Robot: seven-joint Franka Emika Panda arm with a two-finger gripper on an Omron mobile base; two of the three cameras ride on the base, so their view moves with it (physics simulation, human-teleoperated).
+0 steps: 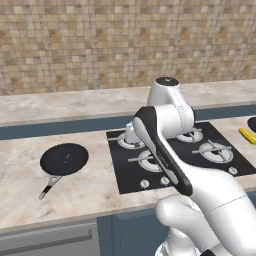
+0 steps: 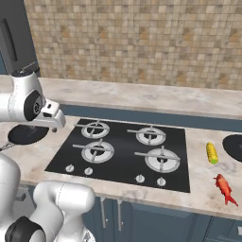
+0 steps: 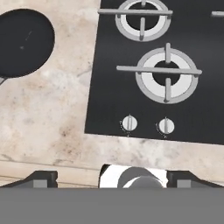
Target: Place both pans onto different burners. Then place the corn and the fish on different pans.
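Gripper open above the worktop's front edge, both pans off the cooktop.

One pan (image 1: 64,159) lies flat on the worktop left of the cooktop (image 2: 124,152), its handle (image 1: 50,186) pointing toward the front edge. The other pan (image 2: 234,147) sits at the right end of the worktop, cut off by the picture's edge. The corn (image 2: 211,153) lies just right of the cooktop, between it and that pan. The fish (image 2: 224,188) lies nearer the front edge, apart from the corn. All four burners are bare; the near-left one (image 3: 166,74) shows in the hand view with two knobs (image 3: 129,123) in front of it. The gripper (image 3: 111,178) hangs over the worktop near the cooktop's front left corner, its fingers (image 3: 41,178) spread wide apart and holding nothing.
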